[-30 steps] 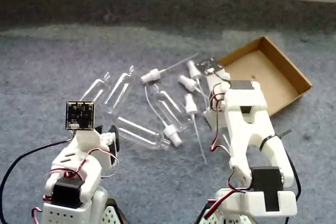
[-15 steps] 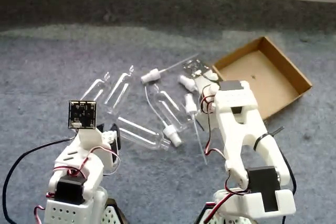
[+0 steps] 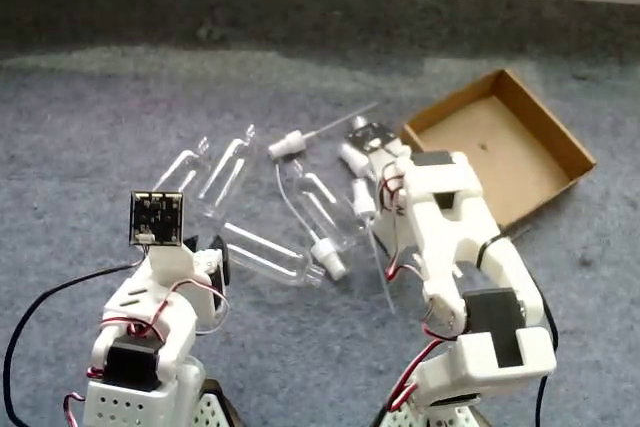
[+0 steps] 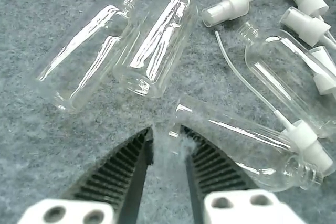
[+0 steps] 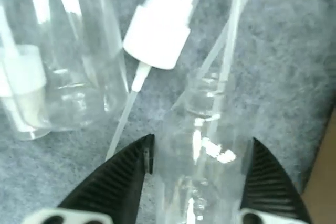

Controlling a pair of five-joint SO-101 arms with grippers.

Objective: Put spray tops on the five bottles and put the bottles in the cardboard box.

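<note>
Gripping a clear bottle (image 5: pixel 202 182) in the right gripper (image 5: pixel 202 141), by the look of it: jaws spread wide, one ribbed black pad on each flank, neck pointing away. Probably held that way to keep the mouth free for a spray top (image 5: pixel 157 30), white and stubby, lying just ahead with a thin dip tube trailing. Poised mid-desk, just short of the cardboard box (image 3: pixel 550 117) toward the far right corner. Shallow, brown, open-topped, ready for dropping in. Not topped yet, not boxed yet.

Over to the left gripper (image 4: pixel 165 132): narrow gap, nothing between the toothed jaws, hovering low over grey carpet near the front edge, tips just beside the base of a lying bottle (image 4: pixel 236 145). Likely lined up to pin or steady that one. Beyond it, toward the far edge, a bare bottle (image 4: pixel 84 59) and a second bare bottle (image 4: pixel 157 40) side by side, touching, mouths open. Smooth, glossy, round-shouldered, plastic or glass, cannot tell which, and prone to rolling and slipping. Soft nap underneath, handy for stopping that.
</note>
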